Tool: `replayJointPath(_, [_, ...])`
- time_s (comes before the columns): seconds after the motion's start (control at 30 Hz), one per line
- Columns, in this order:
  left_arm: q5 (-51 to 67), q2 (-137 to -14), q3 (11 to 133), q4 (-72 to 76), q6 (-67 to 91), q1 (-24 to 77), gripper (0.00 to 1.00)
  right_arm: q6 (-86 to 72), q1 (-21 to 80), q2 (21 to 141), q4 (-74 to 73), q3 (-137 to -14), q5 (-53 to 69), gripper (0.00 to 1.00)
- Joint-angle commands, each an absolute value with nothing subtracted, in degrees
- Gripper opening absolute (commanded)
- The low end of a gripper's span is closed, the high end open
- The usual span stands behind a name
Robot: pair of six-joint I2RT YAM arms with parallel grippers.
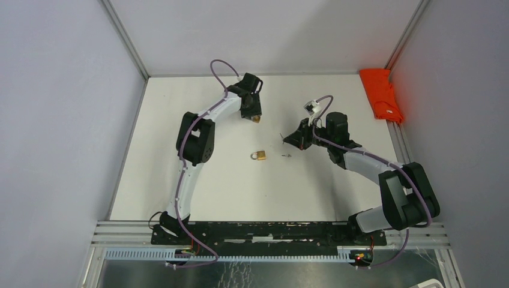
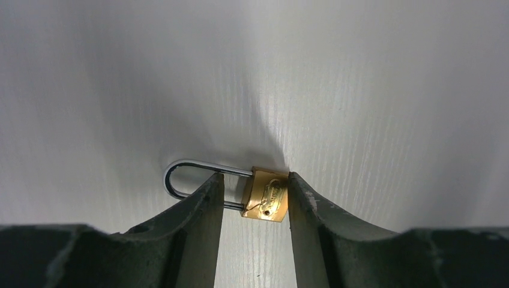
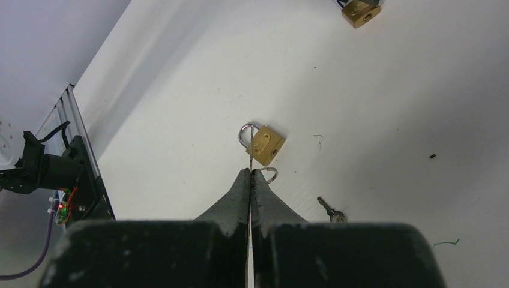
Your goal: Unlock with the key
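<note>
A brass padlock (image 2: 267,195) with a long steel shackle lies at the back of the table, at the tips of my left gripper (image 2: 255,180). The jaws stand a little apart. The right finger touches the brass body and the left finger crosses the shackle. This padlock (image 1: 257,119) sits under the left gripper (image 1: 255,115) in the top view. My right gripper (image 3: 250,171) is shut on a thin key (image 3: 249,157) seen edge-on, with its ring (image 3: 271,175) beside the tips. It hovers to the right of a second brass padlock (image 3: 266,144), which lies mid-table (image 1: 259,155).
A loose key (image 3: 332,211) lies on the table right of the second padlock, and it also shows in the top view (image 1: 286,155). A red cloth (image 1: 382,94) lies at the back right corner. Grey walls close three sides. A metal rail (image 1: 270,231) runs along the near edge.
</note>
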State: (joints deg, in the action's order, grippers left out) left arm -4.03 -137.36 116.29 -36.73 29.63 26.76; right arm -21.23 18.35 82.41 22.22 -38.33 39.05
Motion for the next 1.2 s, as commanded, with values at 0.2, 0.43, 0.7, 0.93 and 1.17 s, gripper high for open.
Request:
replayJointPath(0.2, [-4.82, -139.38, 118.74, -36.12, 28.98, 27.63, 0.51, -21.45, 17.79, 79.99, 25.71, -37.44, 40.79, 0.0])
replayJointPath(0.43, [-5.96, -139.38, 117.19, -36.31, 28.88, 27.8, 0.52, -21.81, 17.69, 80.2, 26.13, -37.44, 41.22, 0.0])
replayJointPath(0.7, [-5.67, -141.29, 115.6, -36.41, 28.64, 27.85, 0.27, -22.18, 17.58, 80.16, 26.67, -37.38, 41.74, 0.0])
replayJointPath(0.93, [-7.49, -141.18, 112.9, -36.43, 29.28, 27.75, 0.05, -22.48, 17.31, 80.22, 27.13, -36.91, 41.66, 0.0])
replayJointPath(1.17, [-10.59, -139.39, 108.33, -35.99, 31.23, 27.69, 0.02, -23.04, 17.18, 80.64, 27.95, -36.92, 41.9, 0.0])
